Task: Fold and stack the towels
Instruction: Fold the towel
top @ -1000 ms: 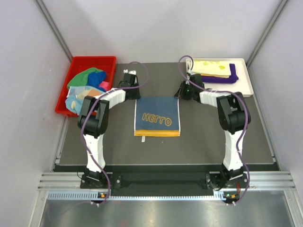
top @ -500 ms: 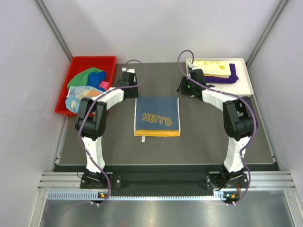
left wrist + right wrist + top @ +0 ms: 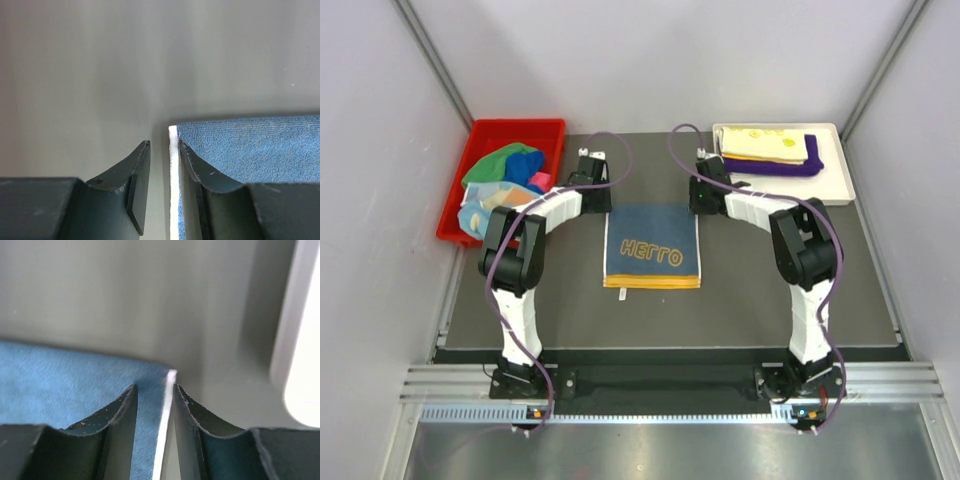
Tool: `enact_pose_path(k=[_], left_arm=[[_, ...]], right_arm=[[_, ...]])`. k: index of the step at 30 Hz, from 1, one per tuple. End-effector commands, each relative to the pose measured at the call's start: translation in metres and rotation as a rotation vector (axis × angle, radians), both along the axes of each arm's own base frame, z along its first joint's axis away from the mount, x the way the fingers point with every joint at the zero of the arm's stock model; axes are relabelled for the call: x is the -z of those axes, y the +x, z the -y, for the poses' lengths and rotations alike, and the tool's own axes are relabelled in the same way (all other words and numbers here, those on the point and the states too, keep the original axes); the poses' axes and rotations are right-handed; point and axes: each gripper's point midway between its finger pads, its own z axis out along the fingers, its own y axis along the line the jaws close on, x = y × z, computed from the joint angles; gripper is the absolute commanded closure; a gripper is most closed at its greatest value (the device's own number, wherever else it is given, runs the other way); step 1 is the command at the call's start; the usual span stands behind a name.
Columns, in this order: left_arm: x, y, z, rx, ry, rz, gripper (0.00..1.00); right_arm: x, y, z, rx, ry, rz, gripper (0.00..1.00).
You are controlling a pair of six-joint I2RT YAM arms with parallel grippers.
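A navy towel with yellow lettering (image 3: 652, 246) lies flat in the middle of the dark mat. My left gripper (image 3: 603, 204) is at its far left corner. In the left wrist view the gripper (image 3: 162, 146) is narrowly open, one finger on the mat and one on the blue cloth (image 3: 250, 150), with the white hem between them. My right gripper (image 3: 698, 203) is at the far right corner. In the right wrist view it (image 3: 155, 388) is narrowly open astride the white hem of the towel (image 3: 60, 385).
A red bin (image 3: 546, 128) at the back left holds several loose towels, green, blue, pink and patterned. A white tray (image 3: 838, 172) at the back right holds a folded yellow towel (image 3: 765, 142) on a purple one (image 3: 800, 168). The tray's edge (image 3: 300, 340) shows beside my right gripper.
My right gripper has hardly moved from the towel's far right corner. The left gripper has stayed at the far left corner.
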Motion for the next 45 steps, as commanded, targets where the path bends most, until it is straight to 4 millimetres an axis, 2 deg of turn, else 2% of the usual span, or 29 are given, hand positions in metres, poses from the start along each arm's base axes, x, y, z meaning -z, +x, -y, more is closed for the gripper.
enact_pose_path(k=[1,6,11,17,20,27,30,38,45], left_arm=[[0.0,0.003,-0.001,0.008,0.003,0.007,0.66],[0.005,0.003,-0.003,-0.004,0.011,0.001,0.66],[0.01,0.001,-0.003,-0.003,0.01,-0.005,0.66],[0.006,-0.001,0.008,0.034,-0.046,-0.001,0.64],[0.003,0.001,0.012,0.032,-0.079,0.006,0.62],[0.006,0.004,0.007,0.002,-0.071,0.007,0.61],[0.009,0.006,0.006,-0.007,-0.071,0.006,0.62],[0.013,0.006,0.009,-0.01,-0.094,0.006,0.64],[0.013,0.01,0.004,-0.039,-0.086,0.033,0.69]], right_arm=[[0.0,0.011,0.013,0.039,-0.077,0.012,0.66],[-0.007,0.015,0.016,0.059,-0.075,0.053,0.64],[-0.012,0.019,0.0,0.006,-0.003,0.08,0.64],[-0.016,0.021,-0.005,-0.013,0.053,0.105,0.64],[-0.013,0.021,-0.002,-0.012,0.069,0.095,0.64],[-0.005,0.02,0.006,-0.003,0.063,0.08,0.64],[-0.004,0.019,0.002,-0.02,0.083,0.073,0.64],[0.001,0.017,-0.001,-0.032,0.108,0.057,0.71],[0.002,0.017,0.0,-0.033,0.109,0.056,0.82]])
